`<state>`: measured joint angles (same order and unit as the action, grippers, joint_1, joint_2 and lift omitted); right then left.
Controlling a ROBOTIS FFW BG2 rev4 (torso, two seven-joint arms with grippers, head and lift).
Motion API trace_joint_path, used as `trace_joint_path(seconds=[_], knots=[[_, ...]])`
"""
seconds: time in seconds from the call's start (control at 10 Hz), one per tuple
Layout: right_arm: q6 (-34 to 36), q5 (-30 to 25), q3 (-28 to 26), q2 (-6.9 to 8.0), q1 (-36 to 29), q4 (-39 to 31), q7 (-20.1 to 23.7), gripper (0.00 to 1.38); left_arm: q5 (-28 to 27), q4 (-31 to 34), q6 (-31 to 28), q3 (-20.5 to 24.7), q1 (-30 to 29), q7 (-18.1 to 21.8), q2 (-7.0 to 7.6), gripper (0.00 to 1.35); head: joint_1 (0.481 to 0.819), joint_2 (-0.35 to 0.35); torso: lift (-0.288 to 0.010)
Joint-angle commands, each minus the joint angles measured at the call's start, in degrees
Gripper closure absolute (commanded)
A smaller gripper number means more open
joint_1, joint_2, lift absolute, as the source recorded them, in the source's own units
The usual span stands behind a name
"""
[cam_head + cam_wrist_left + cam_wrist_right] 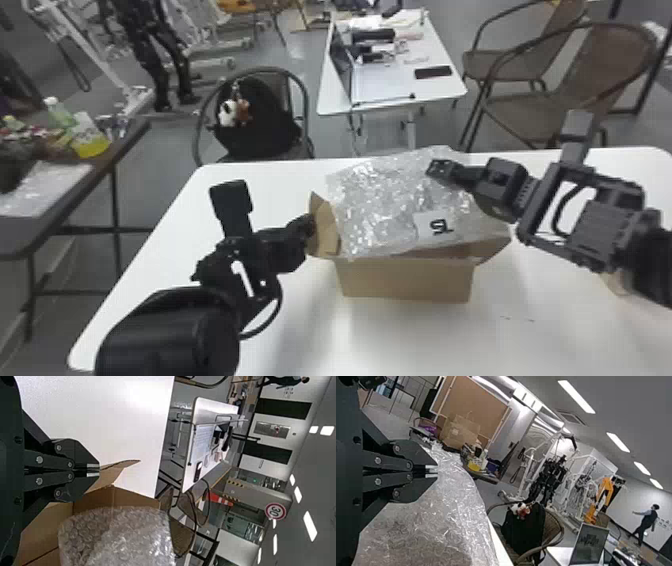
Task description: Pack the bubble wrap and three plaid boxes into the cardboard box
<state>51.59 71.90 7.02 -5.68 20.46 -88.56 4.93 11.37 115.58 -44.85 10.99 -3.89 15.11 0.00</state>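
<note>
My left gripper (pixel 306 227) is at the left flap (pixel 325 231) of the open cardboard box (pixel 407 280). In the left wrist view, the left gripper (pixel 95 470) is shut on the edge of a flap (pixel 113 473). Bubble wrap (pixel 380 200) lies bunched over the box opening, rising above its rim and hiding the inside. My right gripper (pixel 440 169) is at the wrap's upper right part. Seen from the right wrist, the right gripper (pixel 433 471) has its fingers together on the bubble wrap (pixel 451 506), which spreads out below and beyond them.
The white table (pixel 525 340) carries the box near its middle. A beige object (pixel 616 283) is partly hidden under the right arm. Behind the table stand a chair with a black bag (pixel 255 120), other chairs and a second white table (pixel 390 95). A dark side table (pixel 132 137) is at the left.
</note>
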Motion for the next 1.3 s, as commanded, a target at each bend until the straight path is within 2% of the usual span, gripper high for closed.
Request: trace_joint_path(seconds=[0.0, 0.1, 0.3, 0.4, 0.5, 0.6, 0.7, 0.8, 0.9, 1.0, 1.1, 1.2], knots=[[-2.81, -0.36, 2.04, 0.49, -0.42, 3.66, 1.66, 1.17, 0.05, 0.0, 0.29, 0.17, -0.06, 0.0, -0.15, 1.21, 0.653, 0.248, -0.132], [-3.95, -0.98, 3.18, 0.75, 0.02, 5.33, 3.51, 1.17, 0.14, 0.09, 0.38, 0.26, 0.02, 0.0, -0.15, 1.21, 0.661, 0.256, -0.132], [-7.12, -1.68, 4.06, 0.84, -1.03, 5.77, 3.95, 1.15, 0.14, 0.09, 0.56, 0.26, 0.11, 0.0, -0.15, 1.21, 0.666, 0.267, -0.132], [-8.17, -4.76, 3.71, 0.67, -2.0, 2.87, 3.95, 0.89, 0.14, 0.09, 0.64, 0.61, -0.15, 0.0, -0.15, 1.21, 0.668, 0.267, -0.132], [-8.17, -6.25, 2.39, -0.04, -2.53, -1.44, 3.95, 0.35, 0.14, 0.09, 0.64, 0.61, -0.24, 0.0, -0.15, 1.21, 0.667, 0.264, -0.132], [-5.98, -6.51, 0.45, -1.18, -2.79, -6.54, 3.86, 0.0, 0.14, 0.09, 0.91, 0.7, -0.24, 0.0, -0.15, 1.21, 0.664, 0.26, -0.132], [-1.32, -7.57, -2.89, -2.67, -2.79, -12.16, 2.98, 0.05, 0.05, 0.09, 1.52, 0.7, -0.33, 0.0, -0.15, 1.21, 0.65, 0.249, -0.132], [0.0, -10.21, -5.35, -4.61, -4.2, -17.7, 2.98, 0.11, 0.05, 0.18, 1.7, 0.88, -0.5, 0.0, -0.15, 1.21, 0.633, 0.232, -0.132], [0.0, -15.57, -7.63, -6.1, -6.48, -23.41, 3.07, 0.11, 0.05, 0.18, 1.87, 1.14, -0.77, 0.0, -0.15, 1.21, 0.622, 0.21, -0.132], [-1.85, -23.83, -8.95, -7.16, -10.09, -28.33, 5.0, 0.11, 0.14, 0.18, 2.05, 1.32, -1.03, 0.0, -0.15, 1.21, 0.619, 0.197, -0.132], [-5.62, -31.65, -9.57, -7.51, -14.66, -30.53, 8.34, 0.11, 0.32, 0.18, 2.23, 1.49, -1.29, 0.0, -0.15, 1.21, 0.62, 0.167, -0.132], [-8.52, -36.4, -10.01, -7.33, -19.84, -31.58, 9.22, 0.11, 0.41, 0.18, 2.84, 1.67, -1.65, 0.0, -0.15, 1.21, 0.633, 0.142, -0.132]])
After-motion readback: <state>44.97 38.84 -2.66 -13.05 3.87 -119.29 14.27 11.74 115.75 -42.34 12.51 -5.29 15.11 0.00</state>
